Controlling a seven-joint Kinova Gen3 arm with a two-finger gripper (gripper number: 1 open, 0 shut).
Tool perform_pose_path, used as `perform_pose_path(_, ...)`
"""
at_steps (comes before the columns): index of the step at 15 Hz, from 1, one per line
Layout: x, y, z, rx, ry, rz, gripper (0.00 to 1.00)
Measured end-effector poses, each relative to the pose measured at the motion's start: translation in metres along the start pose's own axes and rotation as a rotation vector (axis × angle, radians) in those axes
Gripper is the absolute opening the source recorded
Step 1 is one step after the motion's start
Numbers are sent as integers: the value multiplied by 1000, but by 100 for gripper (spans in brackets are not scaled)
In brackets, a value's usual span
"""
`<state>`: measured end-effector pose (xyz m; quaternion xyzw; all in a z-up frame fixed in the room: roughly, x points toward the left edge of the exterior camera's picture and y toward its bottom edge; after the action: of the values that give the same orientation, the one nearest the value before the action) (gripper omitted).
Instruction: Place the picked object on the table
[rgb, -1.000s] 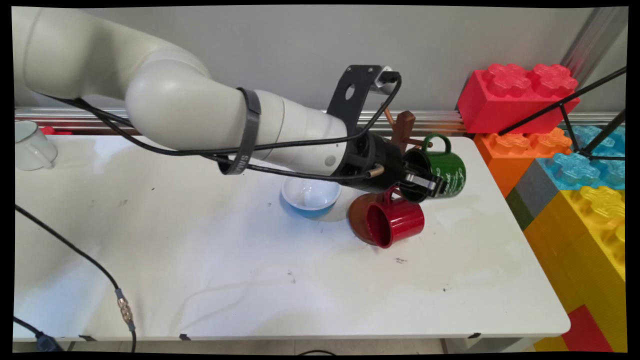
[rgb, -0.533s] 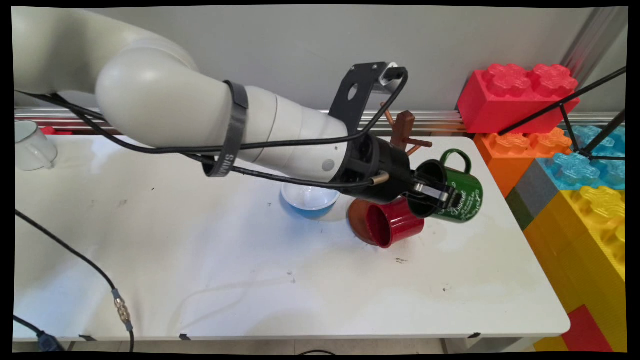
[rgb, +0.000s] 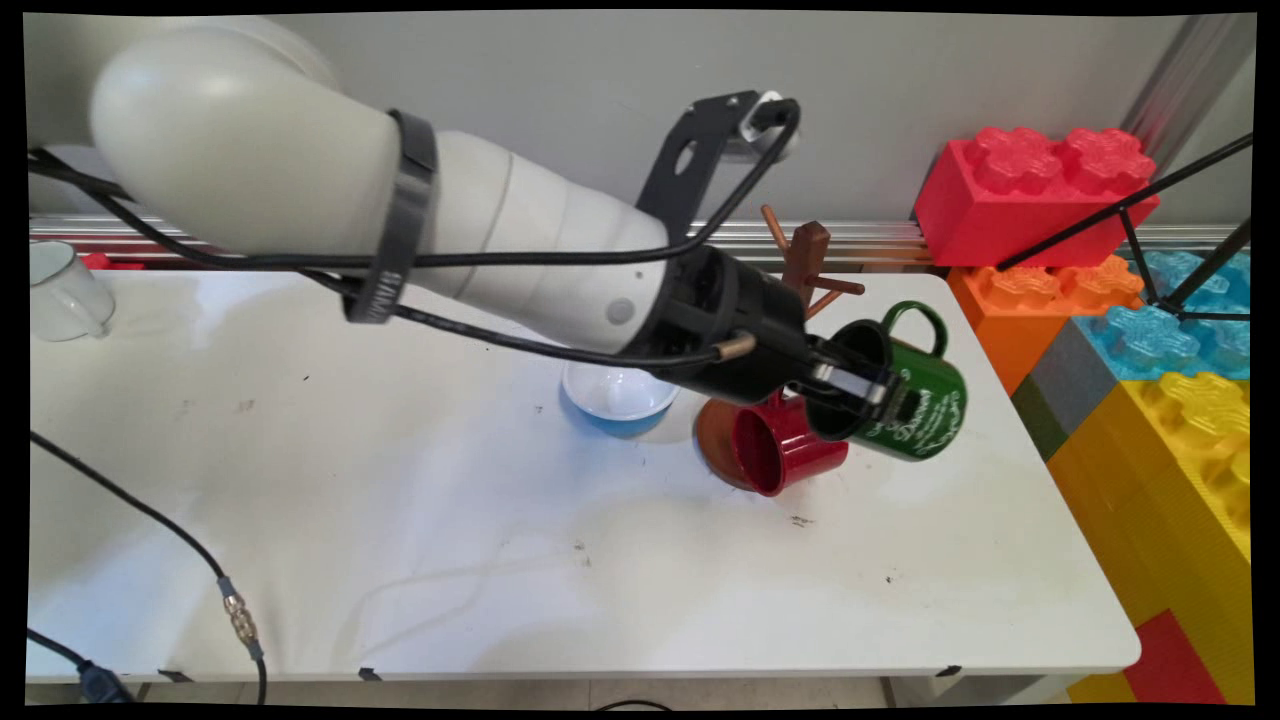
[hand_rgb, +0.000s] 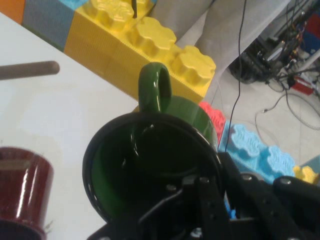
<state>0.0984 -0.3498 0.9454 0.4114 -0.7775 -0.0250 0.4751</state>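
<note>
From the main view, the hand (rgb: 850, 385) is clamped on the rim of a green mug (rgb: 905, 395), one finger inside the mouth and one outside, holding it tilted in the air above the right part of the white surface (rgb: 500, 520). Just below and to its left a red mug (rgb: 785, 445) hangs by its handle from a brown mug tree (rgb: 805, 262). A small blue bowl (rgb: 620, 397) sits beside them; a white cup (rgb: 60, 290) stands far left; big toy bricks (rgb: 1150, 330) flank the right edge

In the hand view, the hand (hand_rgb: 200, 195) grips the green mug (hand_rgb: 150, 160) at its rim, handle up; the red mug (hand_rgb: 22, 187) shows lower left
</note>
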Motion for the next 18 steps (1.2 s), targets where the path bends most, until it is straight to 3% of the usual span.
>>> perform_pose_path(10,-8,-28,-56,62,-160,141,0)
perform_pose_path(14,-14,-41,-79,110,-246,209,0)
perform_pose_path(18,-16,-46,-85,147,-301,263,0)
